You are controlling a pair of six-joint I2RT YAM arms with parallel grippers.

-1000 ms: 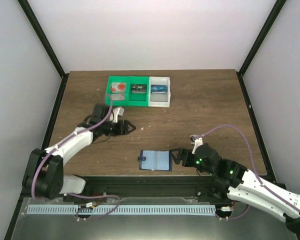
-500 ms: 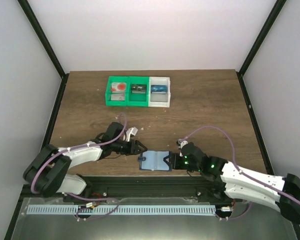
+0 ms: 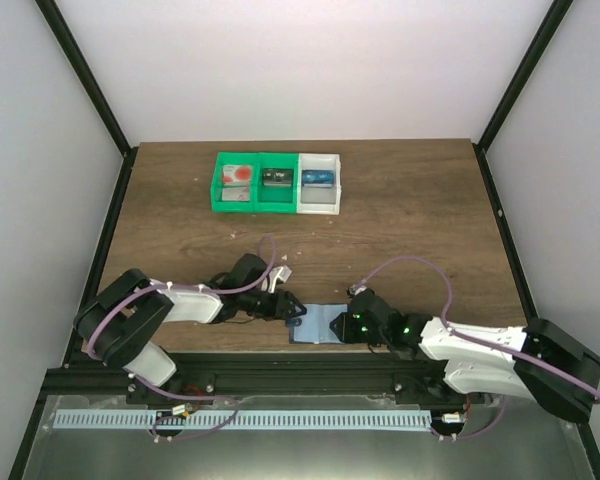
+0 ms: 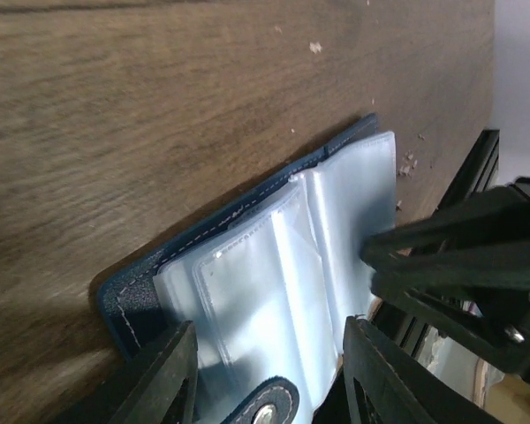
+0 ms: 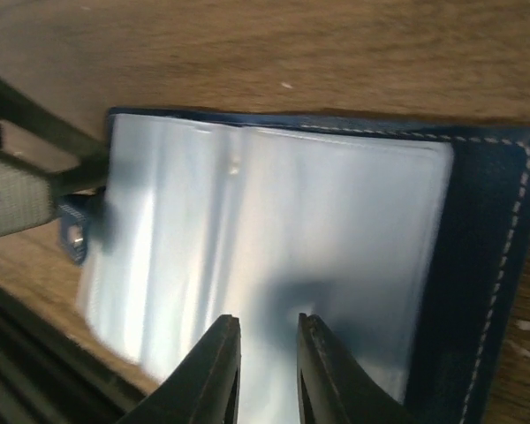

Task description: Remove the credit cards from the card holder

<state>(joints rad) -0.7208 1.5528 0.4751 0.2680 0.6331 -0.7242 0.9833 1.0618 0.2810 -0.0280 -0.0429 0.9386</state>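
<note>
— Where is the card holder?

— The card holder (image 3: pixel 318 324) lies open and flat close to the table's (image 3: pixel 410 210) near edge, about midway along it. Its clear sleeves (image 5: pixel 247 203) face up; whether any card sits in them I cannot tell.

— And the grippers?

— One at each end. The left gripper (image 3: pixel 292 309) stands over the holder's left end with its jaws about half apart; the snap tab (image 4: pixel 265 412) shows between its fingers (image 4: pixel 163 380); it has hold of nothing that I can see. The right gripper (image 3: pixel 342 322) reaches in from the right end; its jaws are down to a narrow slit over the sleeves; whether a leaf is pinched there I cannot tell.

— The credit cards?

— Pale credit cards (image 3: pixel 238 178), one with a red circle, lie in the left compartment of the green bin (image 3: pixel 250 209) near the table's far edge; a black card-sized item (image 3: pixel 275 178) sits in its right compartment; a blue card-sized item (image 3: pixel 318 179) sits in the white bin (image 3: pixel 320 209), which touches the green one on its right.
</note>
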